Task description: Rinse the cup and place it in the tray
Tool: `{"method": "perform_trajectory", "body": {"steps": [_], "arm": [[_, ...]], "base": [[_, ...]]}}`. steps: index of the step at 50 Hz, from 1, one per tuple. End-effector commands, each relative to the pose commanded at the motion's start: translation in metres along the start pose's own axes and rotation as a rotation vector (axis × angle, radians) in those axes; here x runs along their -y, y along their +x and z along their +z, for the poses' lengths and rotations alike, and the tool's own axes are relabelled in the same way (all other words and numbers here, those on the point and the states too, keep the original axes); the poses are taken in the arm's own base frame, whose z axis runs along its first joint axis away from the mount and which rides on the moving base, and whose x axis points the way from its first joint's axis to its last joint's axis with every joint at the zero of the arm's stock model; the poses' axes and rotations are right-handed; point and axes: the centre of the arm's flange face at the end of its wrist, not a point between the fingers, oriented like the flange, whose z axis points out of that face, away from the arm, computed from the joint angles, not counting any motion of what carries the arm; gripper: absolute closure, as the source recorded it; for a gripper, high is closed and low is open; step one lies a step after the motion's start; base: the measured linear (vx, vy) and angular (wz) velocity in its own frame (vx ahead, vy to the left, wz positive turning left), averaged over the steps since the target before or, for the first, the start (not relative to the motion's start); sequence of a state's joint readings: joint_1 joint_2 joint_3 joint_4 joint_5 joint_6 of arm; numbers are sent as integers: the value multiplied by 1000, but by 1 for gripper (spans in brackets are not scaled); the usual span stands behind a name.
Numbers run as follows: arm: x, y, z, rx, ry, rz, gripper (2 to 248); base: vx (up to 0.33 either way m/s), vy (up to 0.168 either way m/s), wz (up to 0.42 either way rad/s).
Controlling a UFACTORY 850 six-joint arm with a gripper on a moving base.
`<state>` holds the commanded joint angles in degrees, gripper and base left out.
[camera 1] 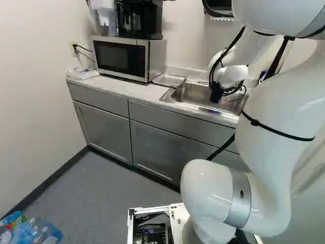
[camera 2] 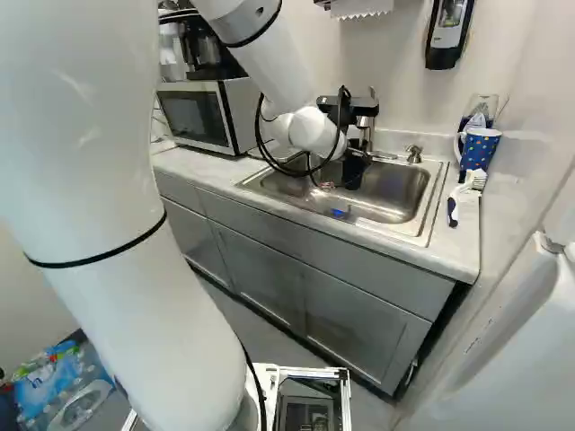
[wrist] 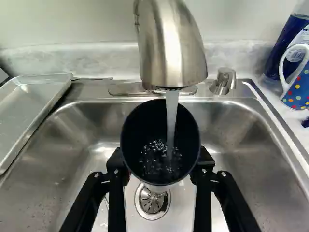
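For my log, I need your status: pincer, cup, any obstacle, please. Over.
Pincer shut on black cup. Water running from tap into it. Tap close over its rim, may block straight lift. Tray beside sink.

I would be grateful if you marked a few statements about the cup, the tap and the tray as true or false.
1. Water is running from the tap into the cup. True.
2. The gripper has let go of the cup. False: its two fingers hold the cup from both sides.
3. The cup is already in the tray. False: it is under the tap, over the sink.
4. The tray lies beside the sink. True.
5. The spotted mug stands inside the sink. False: it stands on the counter.
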<state>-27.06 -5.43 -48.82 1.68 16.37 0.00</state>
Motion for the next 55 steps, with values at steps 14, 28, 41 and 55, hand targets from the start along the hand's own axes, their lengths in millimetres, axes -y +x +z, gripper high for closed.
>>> {"method": "perform_trajectory", "body": {"steps": [14,28,41,55], "arm": [[0,0,0,0,0,0,124],[0,0,0,0,0,0,124],[0,0,0,0,0,0,124],[0,0,0,0,0,0,124]], "base": [[0,0,0],[0,0,0],[0,0,0],[0,0,0]]}}
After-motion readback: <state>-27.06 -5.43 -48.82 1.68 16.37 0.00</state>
